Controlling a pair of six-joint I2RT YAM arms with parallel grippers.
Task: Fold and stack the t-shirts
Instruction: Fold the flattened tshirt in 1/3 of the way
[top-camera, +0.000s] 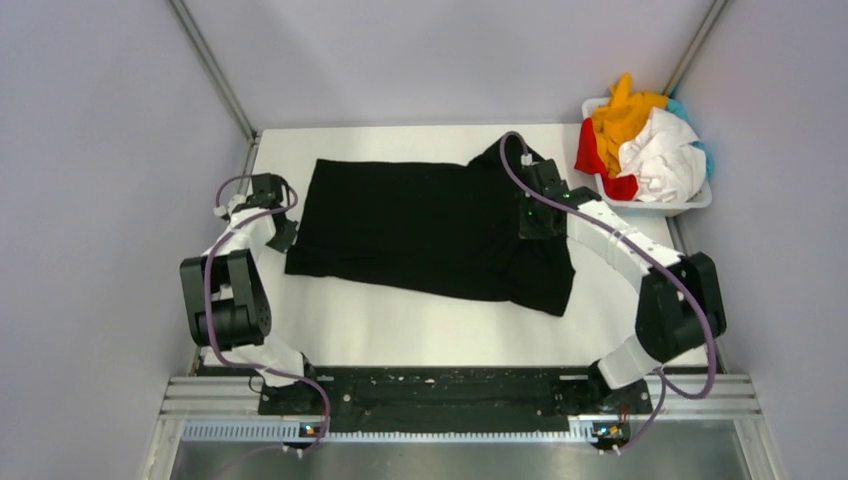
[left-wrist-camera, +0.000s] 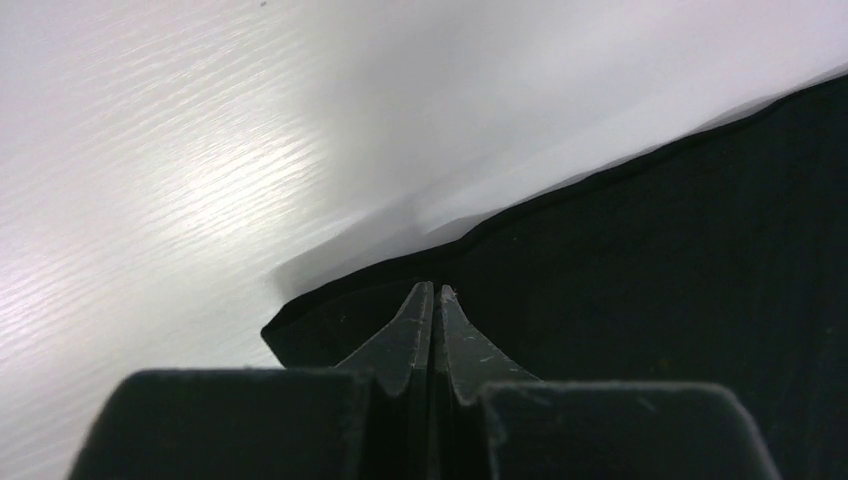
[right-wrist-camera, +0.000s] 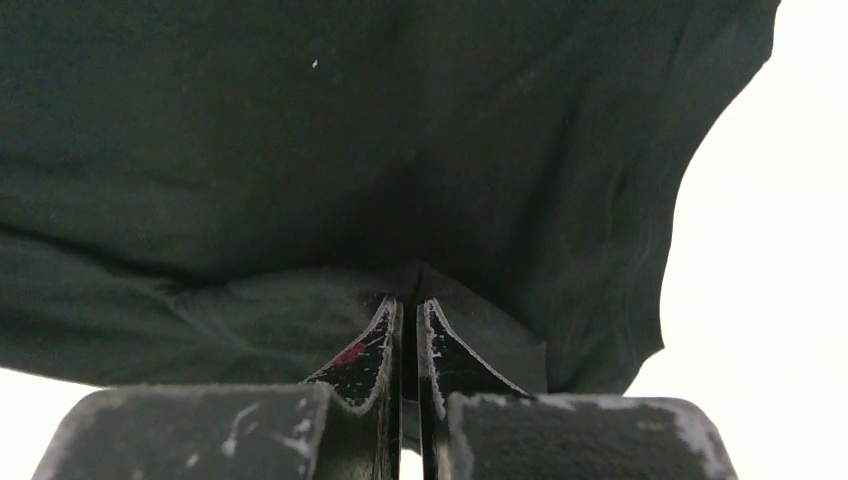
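A large black t-shirt (top-camera: 430, 225) lies spread across the white table (top-camera: 400, 325). My left gripper (top-camera: 281, 233) is at the shirt's left edge; in the left wrist view its jaws (left-wrist-camera: 435, 292) are shut over the hem near a corner of the black cloth (left-wrist-camera: 650, 280), which is slightly lifted off the table. My right gripper (top-camera: 533, 217) is on the shirt's right part; in the right wrist view it (right-wrist-camera: 410, 302) is shut on a raised fold of the black cloth (right-wrist-camera: 300, 170). Orange-yellow (top-camera: 622, 115), red (top-camera: 590, 155), white (top-camera: 660, 158) and teal (top-camera: 682, 108) t-shirts are heaped in the basket.
The white plastic basket (top-camera: 695, 203) stands off the table's back right corner. Grey walls close in on both sides and at the back. Bare white table shows in front of the shirt and at the far edge (top-camera: 400, 140).
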